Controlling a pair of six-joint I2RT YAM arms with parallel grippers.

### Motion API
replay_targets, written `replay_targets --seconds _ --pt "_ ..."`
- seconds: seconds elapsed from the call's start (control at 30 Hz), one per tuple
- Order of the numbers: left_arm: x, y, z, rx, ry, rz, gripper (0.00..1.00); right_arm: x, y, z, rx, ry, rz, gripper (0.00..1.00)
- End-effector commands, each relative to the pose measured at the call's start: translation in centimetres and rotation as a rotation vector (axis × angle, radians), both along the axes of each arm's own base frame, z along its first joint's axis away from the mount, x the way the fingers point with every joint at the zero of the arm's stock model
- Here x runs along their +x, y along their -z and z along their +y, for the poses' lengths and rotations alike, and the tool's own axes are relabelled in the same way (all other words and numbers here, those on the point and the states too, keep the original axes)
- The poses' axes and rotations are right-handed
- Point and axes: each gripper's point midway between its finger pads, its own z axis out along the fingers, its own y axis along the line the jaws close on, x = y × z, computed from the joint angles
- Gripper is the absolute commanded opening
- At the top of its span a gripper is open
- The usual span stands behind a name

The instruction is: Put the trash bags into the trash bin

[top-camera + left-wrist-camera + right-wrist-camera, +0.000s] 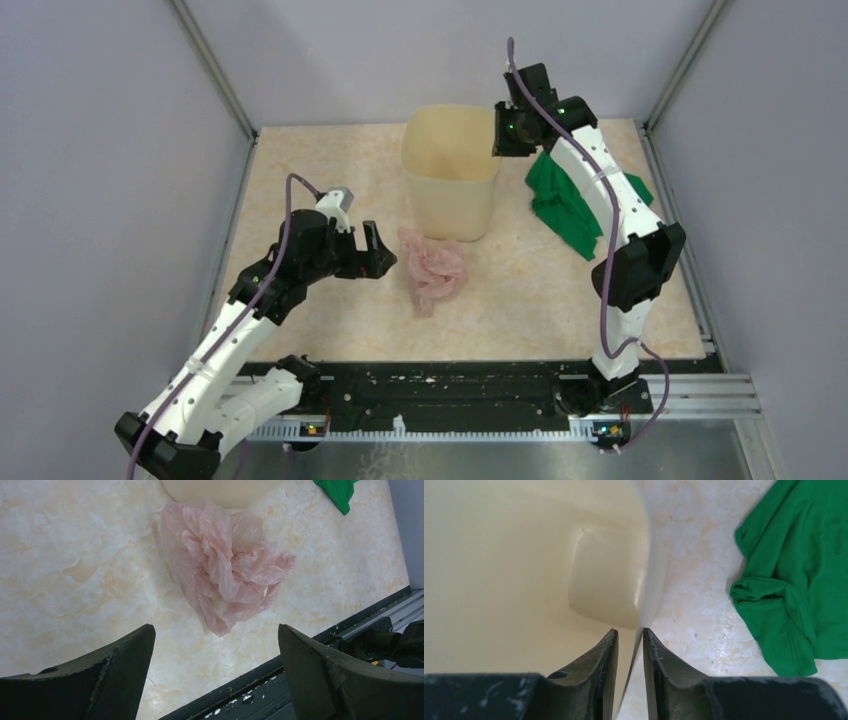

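Showed crumpled pale-pink trash bag at foot of cream trash bin, green cloth beside. Showed left hand wide open, empty; right hand barely parted astride bin rim.

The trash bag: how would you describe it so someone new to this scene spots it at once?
On the marbled tabletop, find the tall cream trash bin standing near the back centre. The trash bag lies crumpled at the bin's near base. It is thin, translucent pale-pink film, unlike the opaque green cloth on the bin's right.
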Motion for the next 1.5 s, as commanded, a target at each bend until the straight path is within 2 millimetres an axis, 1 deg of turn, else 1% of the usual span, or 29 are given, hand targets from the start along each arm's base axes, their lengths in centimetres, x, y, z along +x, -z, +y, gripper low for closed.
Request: replay_targets --seconds 0.0,0.1,0.23,0.37,0.43,0.47,0.53,0.6,0.67,0.73,0.83,0.93,1.0,1.03,1.07,1.17,1.2,1.23,1.27,1.33,1.4,1.47 --pt "1.0 -0.5 -1.2 -0.059 0.016 -0.029 0.99 1.0 -2.1 0.9 0.062 -0.005 -0.05 0.28" --pt "1.2 0.0 -1.3 -0.063 0.012 -0.019 0.98 1.0 -2.1 1.0 0.064 -0.009 -0.05 0.33" --pt "1.3 0.9 -1.7 -0.078 0.013 -0.001 0.98 0.9 -2.8 0.7 0.064 -0.003 -0.07 0.44" --pt "1.4 1.9 -2.2 -0.101 0.013 0.024 0.98 0.4 -4.5 0.5 0.075 -0.006 -0.113 0.62" --pt "1.5 2.3 -2.5 -0.115 0.018 0.036 0.98 -0.1 -5.4 0.5 0.078 -0.018 -0.137 0.72" --pt "1.5 2.5 -2.8 -0.12 0.028 0.039 0.98 -0.5 -5.9 0.6 0.077 -0.025 -0.153 0.76" --pt "1.5 3.0 -3.3 -0.132 0.05 0.047 0.98 -1.5 -6.7 0.7 0.066 -0.038 -0.18 0.83" --pt "1.7 3.7 -3.7 -0.145 0.053 0.064 0.98 -2.7 -7.4 0.7 0.057 -0.046 -0.207 0.87" --pt "1.8 4.4 -3.9 -0.154 0.049 0.092 0.97 -4.1 -8.0 0.5 0.055 -0.048 -0.234 0.89" --pt "2.1 5.0 -4.1 -0.151 0.043 0.109 0.94 -5.6 -8.5 0.5 0.065 -0.058 -0.265 0.89" --pt "2.5 5.6 -4.6 -0.158 0.045 0.131 0.88 -8.3 -8.5 0.7 0.084 -0.088 -0.293 0.89" --pt "3.0 6.2 -5.1 -0.17 0.046 0.147 0.82 -11.6 -7.4 1.1 0.102 -0.136 -0.305 0.89" --pt "3.2 6.4 -5.6 -0.184 0.061 0.155 0.79 -13.7 -6.6 1.8 0.136 -0.184 -0.314 0.89" --pt "3.3 6.5 -5.8 -0.186 0.066 0.161 0.78 -14.8 -5.9 2.2 0.156 -0.206 -0.308 0.89" --pt "3.4 6.8 -6.0 -0.183 0.069 0.167 0.78 -15.7 -5.6 2.5 0.186 -0.232 -0.315 0.88" --pt "3.6 7.2 -6.4 -0.182 0.079 0.174 0.76 -18.1 -3.4 3.7 0.253 -0.302 -0.303 0.86" --pt "3.7 7.4 -6.6 -0.183 0.083 0.177 0.76 -18.7 -2.7 4.4 0.282 -0.329 -0.295 0.86" --pt "3.8 7.5 -6.8 -0.185 0.088 0.18 0.75 -19.2 -2.1 4.9 0.304 -0.353 -0.294 0.85" --pt "3.8 7.7 -7.0 -0.187 0.093 0.185 0.74 -19.8 -0.5 5.5 0.307 -0.377 -0.278 0.85" --pt "3.9 8.2 -7.6 -0.194 0.108 0.202 0.72 -20.6 1.7 6.9 0.319 -0.434 -0.257 0.84" --pt "4.0 8.4 -8.1 -0.202 0.115 0.21 0.7 -20.5 3.6 7.9 0.312 -0.461 -0.25 0.84" --pt "4.2 8.8 -8.6 -0.198 0.115 0.217 0.67 -20.1 4.9 8.9 0.331 -0.477 -0.25 0.84"
